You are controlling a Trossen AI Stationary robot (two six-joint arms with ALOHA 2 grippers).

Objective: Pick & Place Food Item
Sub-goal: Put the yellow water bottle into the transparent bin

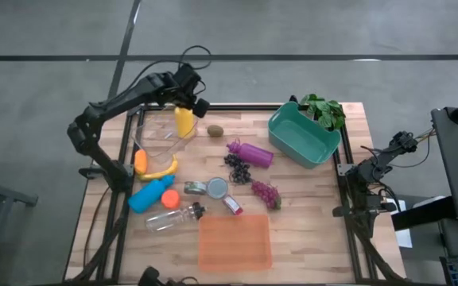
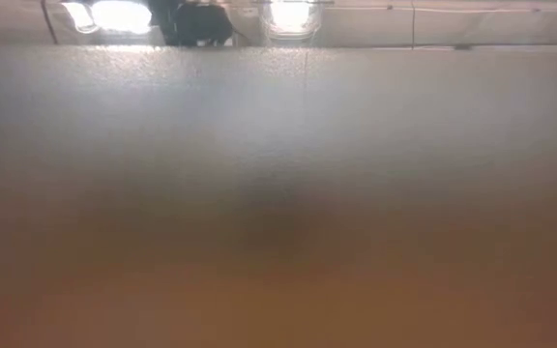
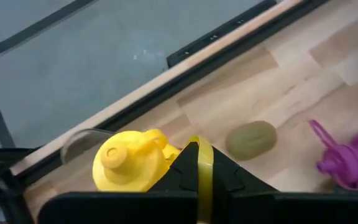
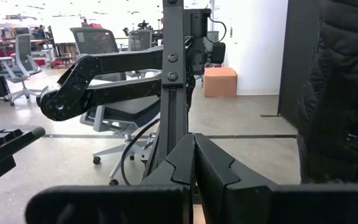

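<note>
The desk [image 1: 308, 206] is crowded, and that is the main hazard; the teal bin [image 1: 302, 137] stands at the far right, well apart from the left claw [image 1: 183, 102], so any carry there crosses over the purple bottle [image 1: 253, 152], the grapes [image 1: 238, 167] and the kiwi [image 1: 214, 130], and a low pass could knock them.

The left claw hangs over the far left edge, clenched, with the yellow bottle [image 3: 132, 158] just at its fingertips; whether that bottle is truly gripped I cannot tell; a thin pinch on its carry loop could slip and drop it off the desk edge, which lies close by.

A clear bin [image 1: 159, 133] sits just below; a swing could tip it.

The right claw [image 4: 194, 163] is clenched, parked over the desk's right edge.
</note>
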